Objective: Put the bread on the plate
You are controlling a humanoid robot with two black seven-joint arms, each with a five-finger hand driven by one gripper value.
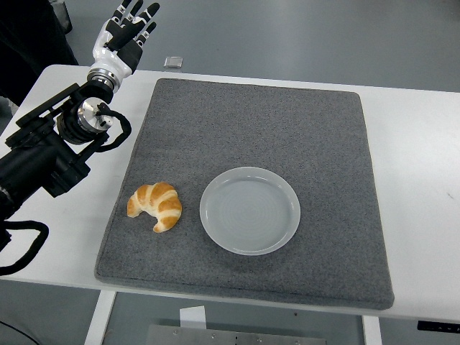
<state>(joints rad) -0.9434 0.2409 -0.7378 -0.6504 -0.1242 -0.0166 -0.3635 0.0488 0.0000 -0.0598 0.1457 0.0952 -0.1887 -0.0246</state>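
Note:
A golden croissant (pixel 156 205) lies on the grey mat (pixel 251 122), near its front left corner. A pale grey round plate (pixel 249 210) sits on the mat just to the croissant's right, with nothing on it. My left hand (pixel 128 30) is raised at the far left corner of the table, well behind the croissant, fingers spread and holding nothing. The left arm (pixel 54 144) reaches in from the left edge. The right arm is out of view.
The mat covers most of the white table (pixel 424 180). A small grey square object (pixel 172 62) lies on the floor beyond the table's far edge.

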